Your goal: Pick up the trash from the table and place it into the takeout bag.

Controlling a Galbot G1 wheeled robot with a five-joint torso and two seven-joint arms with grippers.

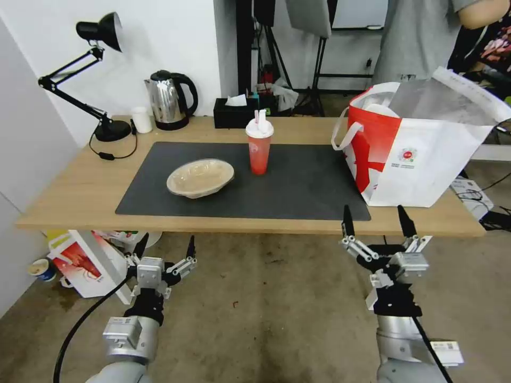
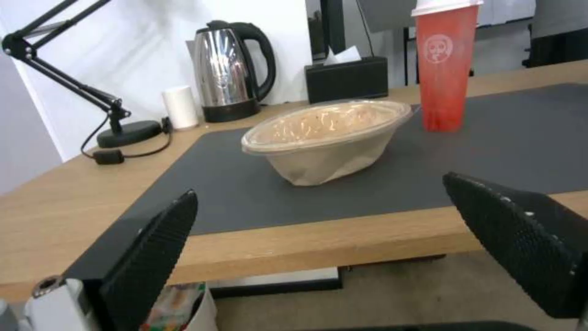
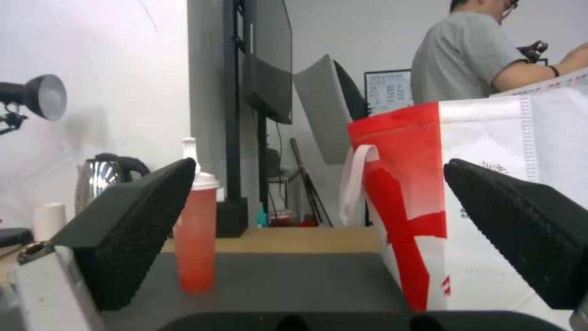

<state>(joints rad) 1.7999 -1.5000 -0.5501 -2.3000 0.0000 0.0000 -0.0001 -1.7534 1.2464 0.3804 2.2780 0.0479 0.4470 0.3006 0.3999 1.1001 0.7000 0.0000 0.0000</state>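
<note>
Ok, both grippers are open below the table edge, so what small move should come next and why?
Probably move the right gripper left toward the red cup. The beige dish lies on the dark mat nearest the left gripper, the red cup stands to the right of it, and the takeout bag gapes open in front of the right gripper.

You get bright, even room light with soft shadows, glare on the steel kettle (image 1: 169,99) and the takeout bag (image 1: 426,154) foil, bowed edges in the head view, and softly blurred close fingers in both wrist views.
</note>
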